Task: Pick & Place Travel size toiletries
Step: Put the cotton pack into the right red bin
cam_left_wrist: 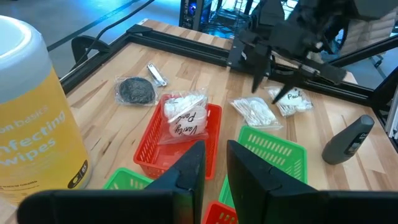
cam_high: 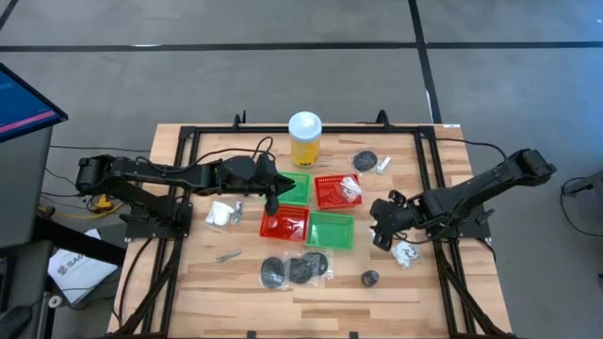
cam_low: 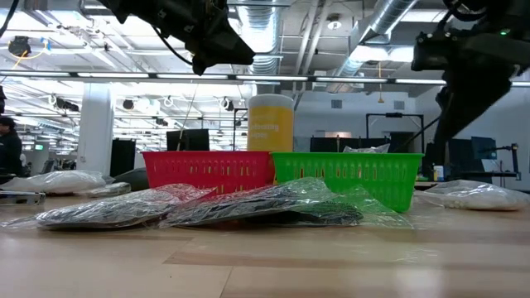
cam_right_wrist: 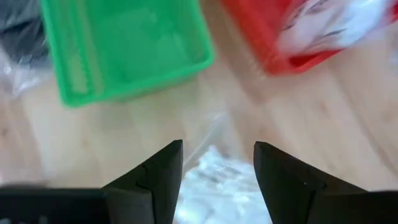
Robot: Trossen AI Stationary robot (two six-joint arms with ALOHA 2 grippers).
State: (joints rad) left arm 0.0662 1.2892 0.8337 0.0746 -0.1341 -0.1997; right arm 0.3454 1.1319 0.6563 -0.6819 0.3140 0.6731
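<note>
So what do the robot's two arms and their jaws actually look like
Both arms are matte black, built of chunky jointed segments with dark cables trailing from them. The left arm and right arm look alike. The left gripper and right gripper each end in two flat, wedge-shaped black jaws with angular tips. No markings are visible.

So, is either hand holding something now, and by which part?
No. The right hand is open above a white crinkly packet; the left hand holds nothing.
</note>
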